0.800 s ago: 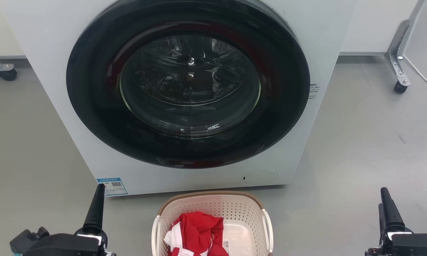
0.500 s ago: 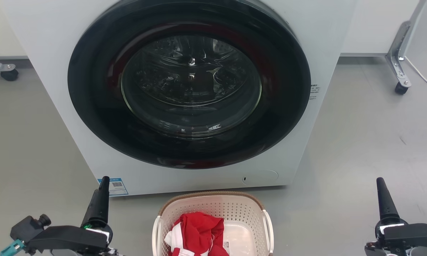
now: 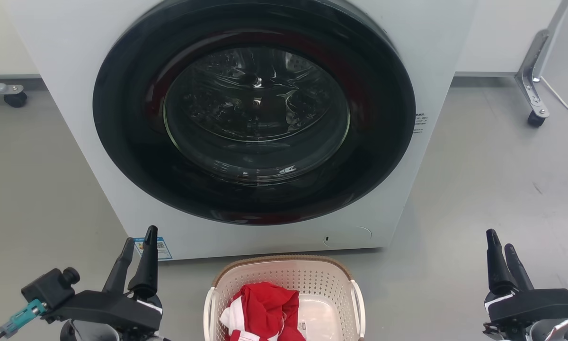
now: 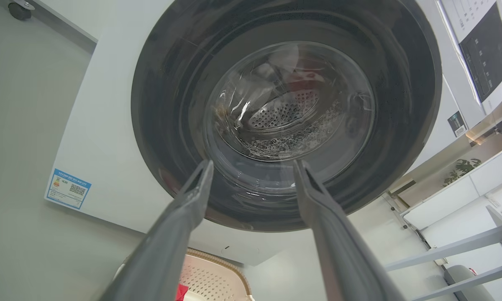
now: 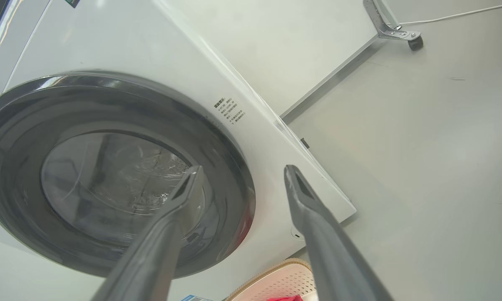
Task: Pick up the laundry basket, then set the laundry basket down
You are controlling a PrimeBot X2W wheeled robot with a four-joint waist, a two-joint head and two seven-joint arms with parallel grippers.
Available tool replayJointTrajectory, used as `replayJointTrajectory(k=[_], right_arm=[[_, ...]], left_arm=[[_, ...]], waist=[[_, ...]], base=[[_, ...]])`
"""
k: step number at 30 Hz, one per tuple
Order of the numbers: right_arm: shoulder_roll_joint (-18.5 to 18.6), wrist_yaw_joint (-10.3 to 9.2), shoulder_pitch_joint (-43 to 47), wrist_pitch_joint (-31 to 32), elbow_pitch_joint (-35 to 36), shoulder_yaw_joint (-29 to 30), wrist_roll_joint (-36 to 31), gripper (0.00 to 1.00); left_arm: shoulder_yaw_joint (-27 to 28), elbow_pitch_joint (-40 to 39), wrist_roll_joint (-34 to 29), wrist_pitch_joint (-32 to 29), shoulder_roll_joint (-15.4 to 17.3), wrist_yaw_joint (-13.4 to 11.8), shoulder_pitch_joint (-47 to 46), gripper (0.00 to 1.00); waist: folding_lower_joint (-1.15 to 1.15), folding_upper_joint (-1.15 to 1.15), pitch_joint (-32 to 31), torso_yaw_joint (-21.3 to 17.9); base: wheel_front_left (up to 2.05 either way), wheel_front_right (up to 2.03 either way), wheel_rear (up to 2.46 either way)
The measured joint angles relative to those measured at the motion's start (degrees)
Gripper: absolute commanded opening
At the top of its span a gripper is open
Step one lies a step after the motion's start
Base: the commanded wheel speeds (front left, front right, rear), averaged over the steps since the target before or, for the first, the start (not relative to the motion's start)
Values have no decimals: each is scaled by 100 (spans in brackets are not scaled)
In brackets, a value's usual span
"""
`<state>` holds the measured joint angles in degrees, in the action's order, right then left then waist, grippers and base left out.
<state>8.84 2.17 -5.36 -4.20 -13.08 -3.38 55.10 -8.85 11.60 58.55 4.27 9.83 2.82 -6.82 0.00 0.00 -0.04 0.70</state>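
Nearest to me, low between the two arms, the cream-white perforated plastic laundry basket with a brown woven-look rim (image 3: 284, 259) sits on the pale grey floor (image 3: 478, 189). White handles show on its left and right sides. Inside it, toward the left, lies a crumpled red and white cloth (image 3: 262, 308).

To the left of the basket, apart from it, the left gripper (image 3: 140, 235) points its two long dark fingers up toward the machine. The fingers are spread with a clear gap. To the right, farther from the basket, the right gripper (image 3: 500, 239) stands the same way, fingers parted and holding nothing. Neither touches the basket.

Just behind the basket rises the big white front-loading washing machine (image 3: 430, 57). Its round dark glass door (image 3: 253, 109) is closed, and the metal drum glints behind it. A small blue label (image 3: 163, 248) sits at its lower left corner.

Farther back on the right stands a grey metal leg on a black castor (image 3: 534, 116). Another black castor (image 3: 14, 98) is at the far left, along the pale wall.
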Motion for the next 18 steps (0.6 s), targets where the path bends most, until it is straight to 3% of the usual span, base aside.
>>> replayJointTrajectory(k=[18], right_arm=[[229,-326,-1,-404,145,-615,-1817,100]], left_arm=[[-553,-158,-1483,399,267,-385,-5,100]], waist=[[0,0,37,26]], base=[[0,0,0]])
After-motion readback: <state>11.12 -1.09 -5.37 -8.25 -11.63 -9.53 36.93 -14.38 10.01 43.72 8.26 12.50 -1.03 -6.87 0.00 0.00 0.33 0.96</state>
